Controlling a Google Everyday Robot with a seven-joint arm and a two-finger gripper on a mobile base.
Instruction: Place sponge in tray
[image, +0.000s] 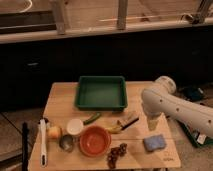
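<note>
Pale wooden desk (60, 102) with a smooth flat top, seen from the front and slightly above. At back centre, one large dark green square plastic tray (101, 93), low raised walls, flat bottom showing all over. Near the front right corner, one small light blue rectangular sponge (154, 143), soft-looking, lying flat on the wood, well apart from the tray. Just behind and above the sponge, the hand (152, 126) at the tip of a smooth, rounded white arm reaching in from the right, pointing downward; cannot tell whether open or closed. At front centre, one round orange bowl (95, 140), contents not discernible. To its left, one white round cup (75, 126), one small grey metal cup (66, 143), one yellowish round fruit (54, 132) and one long white utensil (43, 142). Between bowl and tray, one slim green vegetable (92, 118), one banana (114, 129), one tan-and-black brush (129, 120). By the bowl's front right, one bunch of dark grapes (115, 154)
</note>
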